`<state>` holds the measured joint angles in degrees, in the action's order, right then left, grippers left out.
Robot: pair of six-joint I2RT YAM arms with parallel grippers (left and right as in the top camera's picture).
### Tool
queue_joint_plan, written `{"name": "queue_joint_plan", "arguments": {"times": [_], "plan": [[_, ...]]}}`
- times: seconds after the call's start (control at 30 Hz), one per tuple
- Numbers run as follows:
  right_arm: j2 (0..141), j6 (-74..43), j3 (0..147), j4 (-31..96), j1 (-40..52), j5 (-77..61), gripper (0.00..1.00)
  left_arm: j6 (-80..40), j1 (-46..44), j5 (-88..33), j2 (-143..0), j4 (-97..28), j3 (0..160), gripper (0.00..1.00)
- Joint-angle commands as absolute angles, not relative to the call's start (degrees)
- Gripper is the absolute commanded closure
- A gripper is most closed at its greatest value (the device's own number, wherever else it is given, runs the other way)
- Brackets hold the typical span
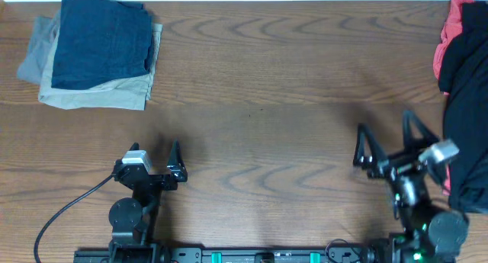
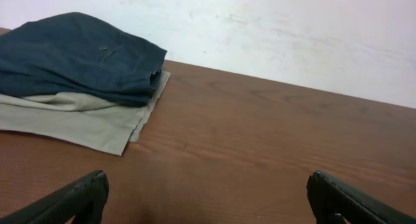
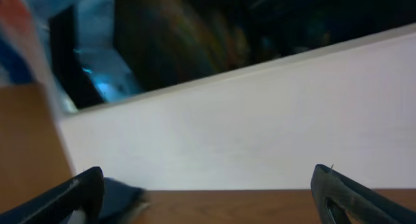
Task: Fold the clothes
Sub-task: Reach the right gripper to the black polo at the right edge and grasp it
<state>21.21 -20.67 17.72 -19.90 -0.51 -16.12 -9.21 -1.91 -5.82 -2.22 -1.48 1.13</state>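
Observation:
The black shirt (image 1: 467, 103) lies crumpled in a heap at the table's right edge and is partly cut off by the frame. My right gripper (image 1: 387, 133) is open and empty just left of the heap, not touching it. In the right wrist view its fingers (image 3: 208, 195) are spread wide before the white wall, and the shirt is out of view. My left gripper (image 1: 155, 156) is open and empty near the front left, far from the shirt. Its fingers (image 2: 208, 198) also show wide apart in the left wrist view.
A folded stack of a navy garment (image 1: 103, 38) on tan and grey ones sits at the back left, and also shows in the left wrist view (image 2: 78, 55). A red t-shirt (image 1: 451, 30) lies under the black heap at the back right. A cable (image 1: 69, 210) trails from the left arm.

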Motion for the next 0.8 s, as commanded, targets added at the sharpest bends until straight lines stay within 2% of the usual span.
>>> {"name": "queue_joint_plan", "arguments": {"times": [0.0, 0.27, 0.37, 0.57, 0.67, 0.77], "plan": [[30.0, -11.81, 25.19, -16.23, -1.13, -7.35, 0.01, -9.65, -1.74, -7.2, -2.37, -3.49, 0.23, 0.02], [58.94, -0.34, 51.13, 3.6, -1.58, 8.75, 0.01, -9.65, -1.74, -7.2, -2.37, -3.49, 0.23, 0.02], [72.29, 4.03, 63.68, 12.56, -4.12, 13.93, 0.01, -9.65, -1.74, -7.2, -2.37, -3.49, 0.23, 0.02], [94.54, 4.8, 86.13, 30.33, -10.81, 16.08, 0.01, -9.65, -1.74, -7.2, -2.37, -3.49, 0.23, 0.02], [99.7, 4.8, 90.56, 32.03, -12.82, 17.45, 0.01, -9.65, -1.74, -7.2, -2.37, -3.49, 0.23, 0.02], [103.04, 4.82, 90.91, 28.56, -15.57, 17.78, 0.01, -9.65, -1.74, -7.2, -2.37, -3.49, 0.23, 0.02]]}}
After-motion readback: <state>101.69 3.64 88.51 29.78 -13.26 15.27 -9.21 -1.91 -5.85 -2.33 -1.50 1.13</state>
